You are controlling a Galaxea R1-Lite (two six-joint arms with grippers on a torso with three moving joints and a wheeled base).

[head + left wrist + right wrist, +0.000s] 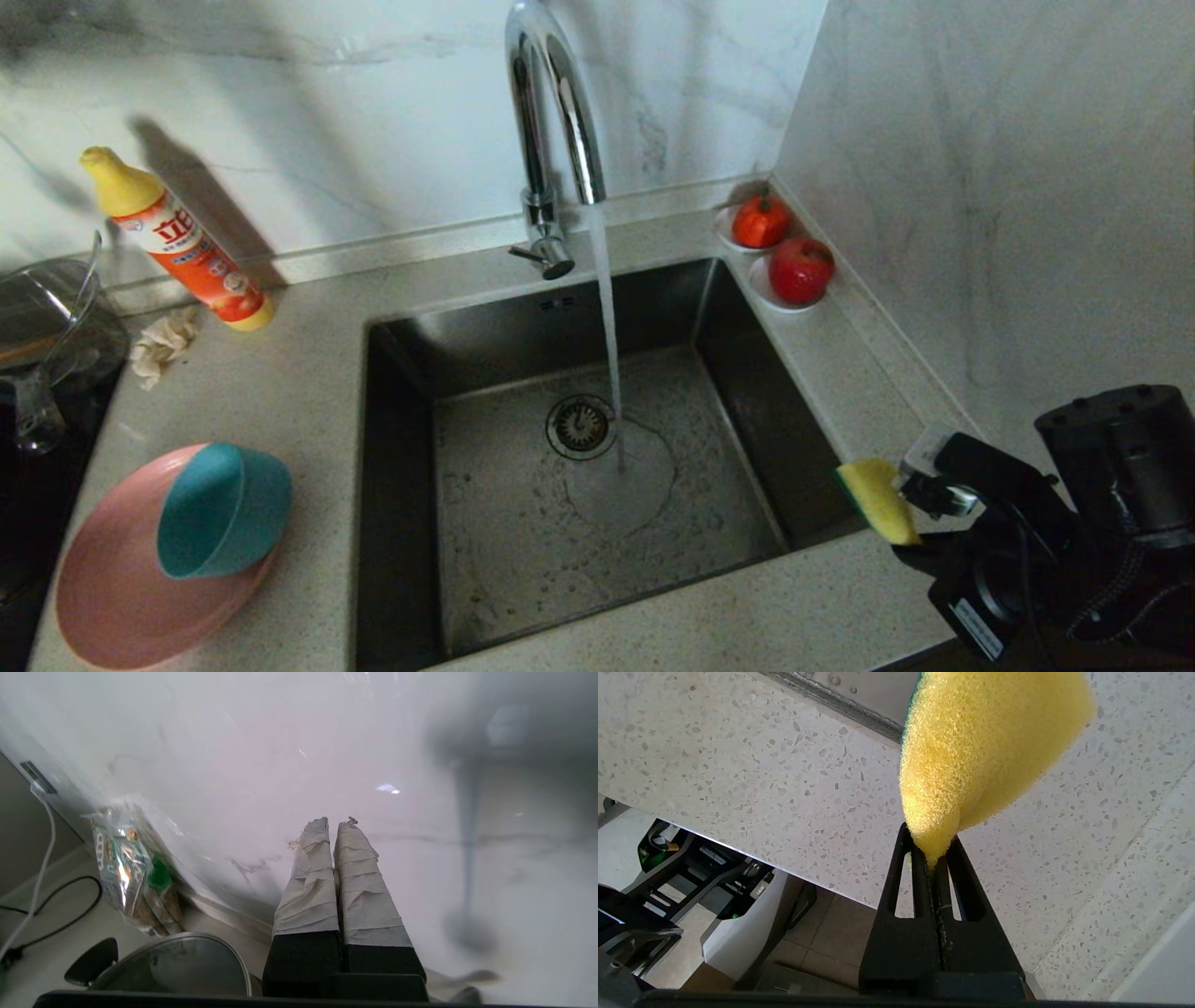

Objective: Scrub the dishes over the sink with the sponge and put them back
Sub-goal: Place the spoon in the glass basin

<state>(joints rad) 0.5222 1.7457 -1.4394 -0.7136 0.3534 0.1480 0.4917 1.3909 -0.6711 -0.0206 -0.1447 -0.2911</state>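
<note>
Sponge (878,498) sits pinched by one corner in the right end effector (934,856), poised over the desk (308,392) at the sink (597,467) rim, while the left end effector (332,826), its taped fingers pressed together on nothing, faces the wall, out of the head view. The teal bowl (219,511) lies tipped on the pink plate (112,597) left of the sink. I judge the left must open and lift the bowl first, gripping its rim firmly, then bring it under the running water (609,327).
</note>
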